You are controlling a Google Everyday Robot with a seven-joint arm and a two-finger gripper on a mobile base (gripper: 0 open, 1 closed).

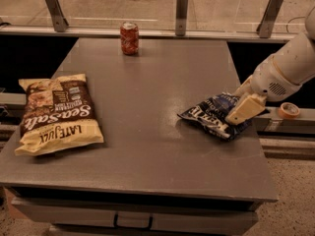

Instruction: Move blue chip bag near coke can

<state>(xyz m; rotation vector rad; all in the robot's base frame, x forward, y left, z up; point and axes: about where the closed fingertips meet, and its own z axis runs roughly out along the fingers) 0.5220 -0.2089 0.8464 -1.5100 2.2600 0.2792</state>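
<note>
Bare desk (157,82) from tool (235,116) at blue chip bag (206,113) up to coke can (129,38); Late July bag (56,114) far left

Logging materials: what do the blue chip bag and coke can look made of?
The blue chip bag: likely thin plastic film, crinkled, glinting. The coke can: probably painted metal, silvery top. The gripper sits over the bag's right end.
</note>
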